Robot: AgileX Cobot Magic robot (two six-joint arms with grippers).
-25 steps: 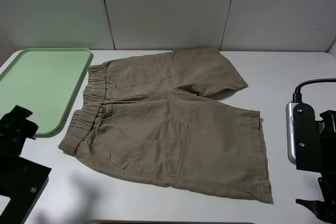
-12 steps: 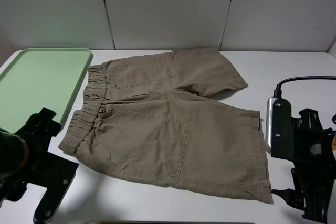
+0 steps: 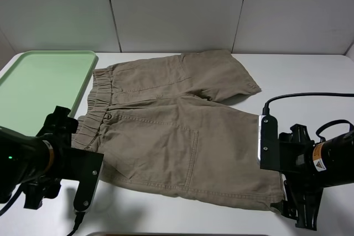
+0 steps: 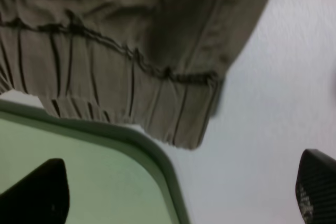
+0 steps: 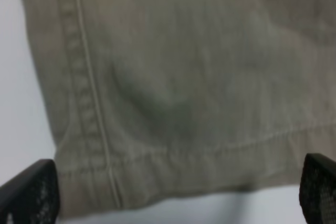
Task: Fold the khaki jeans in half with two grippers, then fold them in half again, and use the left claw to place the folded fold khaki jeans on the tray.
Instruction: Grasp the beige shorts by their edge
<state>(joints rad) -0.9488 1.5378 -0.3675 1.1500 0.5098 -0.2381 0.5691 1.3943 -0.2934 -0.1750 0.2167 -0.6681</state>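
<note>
The jeans point(image 3: 177, 131) are laid out flat and unfolded on the white table point(image 3: 310, 75), with the waistband point(image 3: 99, 95) turned towards the tray point(image 3: 33, 92) and the two legs pointed away from it. The tray is set at the left of the high view. In the left wrist view, the gathered waistband is seen to meet the tray's rim near a rounded corner. A button is visible at the waistband, and a patch pocket is stitched on the nearer leg. The left claw point(image 3: 63, 122) is held low over the near corner of the waistband, beside the tray's near corner. Its fingers point(image 4: 31, 192) are spread wide, nothing is gripped between them, and the fabric is not touched. The right gripper point(image 3: 298, 205), marked by an orange sticker on its arm, is held over the near corner of the hem point(image 5: 157, 166) of the nearer leg. Its fingers point(image 5: 29, 190) are likewise parted wide, one to each side of the hem corner. The cloth is seen lying loose between them, not clamped.
</note>
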